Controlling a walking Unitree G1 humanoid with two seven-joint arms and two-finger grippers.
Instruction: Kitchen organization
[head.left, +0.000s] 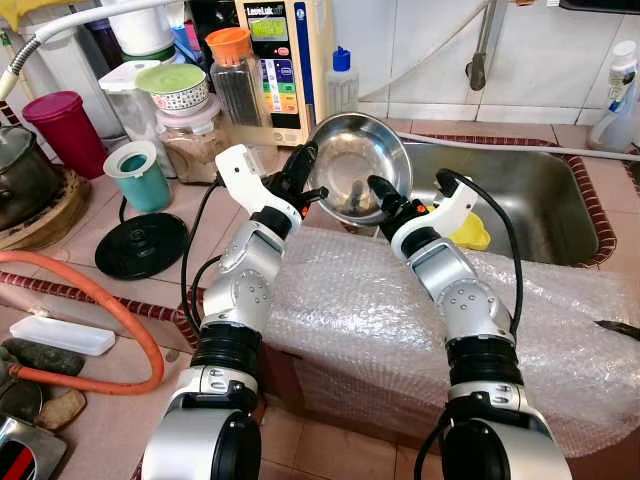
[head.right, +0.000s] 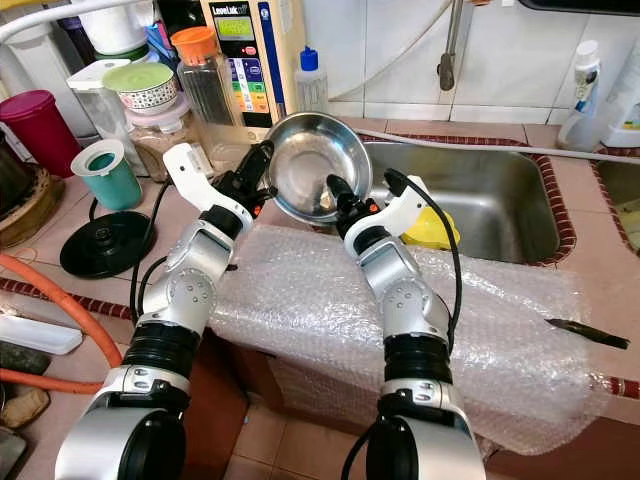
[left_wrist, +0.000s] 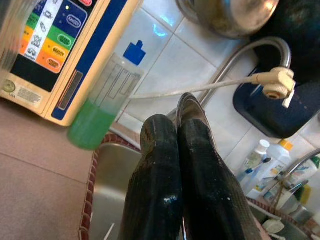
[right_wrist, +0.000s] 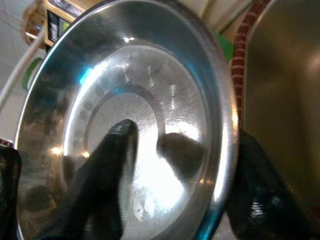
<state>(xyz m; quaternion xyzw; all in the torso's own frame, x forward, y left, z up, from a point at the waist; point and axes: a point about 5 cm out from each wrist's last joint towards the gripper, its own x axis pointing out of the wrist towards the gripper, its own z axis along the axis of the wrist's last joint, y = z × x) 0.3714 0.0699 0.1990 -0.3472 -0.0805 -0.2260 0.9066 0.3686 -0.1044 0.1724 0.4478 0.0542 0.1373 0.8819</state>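
A shiny steel bowl (head.left: 355, 160) is held tilted on its side above the counter at the sink's left edge, hollow facing me. My left gripper (head.left: 308, 185) is shut on the bowl's left rim; in the left wrist view its fingers (left_wrist: 160, 165) press together with the thin rim (left_wrist: 190, 102) between them. My right gripper (head.left: 378, 192) is open around the bowl's lower right rim. The right wrist view has one finger (right_wrist: 112, 150) inside the bowl (right_wrist: 150, 75) and the other behind the rim.
The steel sink (head.left: 520, 190) lies to the right with a yellow item (head.left: 470, 232) in it. Bubble wrap (head.left: 400, 310) covers the counter front. A water purifier (head.left: 275, 60), jars, a teal cup (head.left: 140, 175) and an orange hose (head.left: 100, 290) crowd the left.
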